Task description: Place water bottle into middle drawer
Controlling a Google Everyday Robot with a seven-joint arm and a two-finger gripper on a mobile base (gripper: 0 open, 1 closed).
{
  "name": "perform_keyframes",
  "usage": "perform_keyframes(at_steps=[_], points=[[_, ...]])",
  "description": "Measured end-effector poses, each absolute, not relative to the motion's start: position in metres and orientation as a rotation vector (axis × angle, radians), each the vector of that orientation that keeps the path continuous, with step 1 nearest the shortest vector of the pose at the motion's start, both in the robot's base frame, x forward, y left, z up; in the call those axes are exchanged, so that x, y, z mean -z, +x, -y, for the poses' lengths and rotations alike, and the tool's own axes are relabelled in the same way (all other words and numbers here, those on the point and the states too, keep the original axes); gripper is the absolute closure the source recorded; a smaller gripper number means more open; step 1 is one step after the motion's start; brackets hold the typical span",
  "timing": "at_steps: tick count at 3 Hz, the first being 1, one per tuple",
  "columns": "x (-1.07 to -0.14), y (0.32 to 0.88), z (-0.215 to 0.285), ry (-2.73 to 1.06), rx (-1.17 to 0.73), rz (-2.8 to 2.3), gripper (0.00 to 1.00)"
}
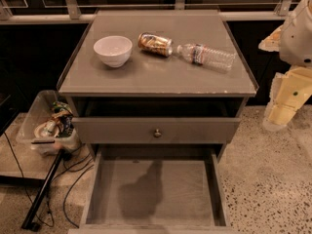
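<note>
Cabinet (156,77) flank: gripper (285,104) downward, above floor (273,179).

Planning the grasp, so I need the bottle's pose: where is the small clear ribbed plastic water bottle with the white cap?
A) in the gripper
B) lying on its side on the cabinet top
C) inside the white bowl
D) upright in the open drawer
B: the water bottle lies on its side on the grey cabinet top, beside the gold-brown can; the gripper hangs off to the cabinet's side, apart from it.
</note>
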State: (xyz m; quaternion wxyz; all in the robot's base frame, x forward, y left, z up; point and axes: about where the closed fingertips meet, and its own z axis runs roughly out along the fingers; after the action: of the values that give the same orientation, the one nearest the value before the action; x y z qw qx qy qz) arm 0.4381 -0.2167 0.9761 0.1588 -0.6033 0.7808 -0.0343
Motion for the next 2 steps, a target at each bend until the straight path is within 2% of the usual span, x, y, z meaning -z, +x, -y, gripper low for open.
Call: perform_keyframes(at_steps=[2], points=[[-0.9781, 0.4434, 0.215, -1.712, 0.111, -2.208, 0.0]])
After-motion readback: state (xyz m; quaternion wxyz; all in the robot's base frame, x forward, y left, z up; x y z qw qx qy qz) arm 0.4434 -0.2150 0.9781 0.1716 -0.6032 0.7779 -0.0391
